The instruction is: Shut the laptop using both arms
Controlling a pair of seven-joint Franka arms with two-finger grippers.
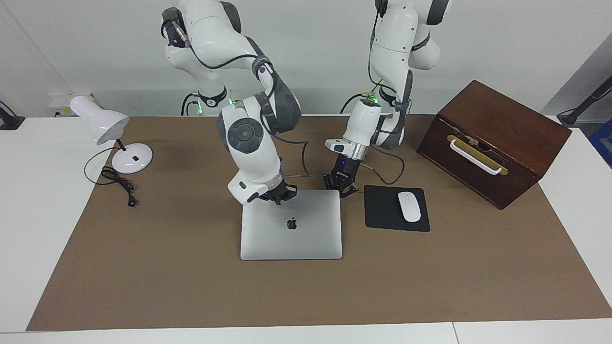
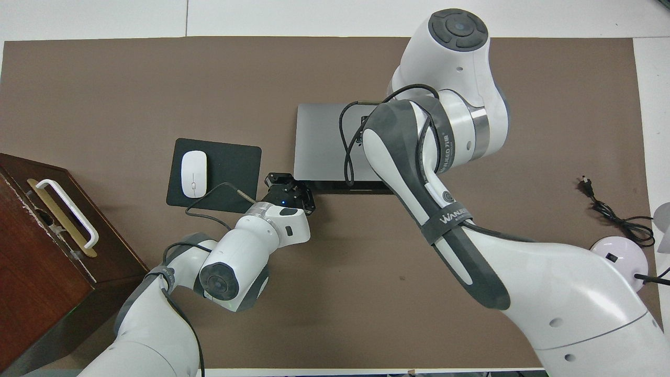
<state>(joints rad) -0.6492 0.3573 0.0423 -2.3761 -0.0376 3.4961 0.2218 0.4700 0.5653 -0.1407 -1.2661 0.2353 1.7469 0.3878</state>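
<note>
2 sets of fingers, left (image 1: 340,187) and right (image 1: 279,197), pressed together empty, the left at the shut laptop's (image 1: 291,236) hinge edge, the right raised above its lid.

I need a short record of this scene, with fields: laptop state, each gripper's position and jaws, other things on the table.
laptop: lid closed flat, logo up
right gripper: jaws shut, raised above the laptop's lid
left gripper: jaws shut, at the laptop's corner nearest the robots, beside the mouse pad
mouse: on the mouse pad
wooden box: toward the left arm's end
lamp: toward the right arm's end
</note>
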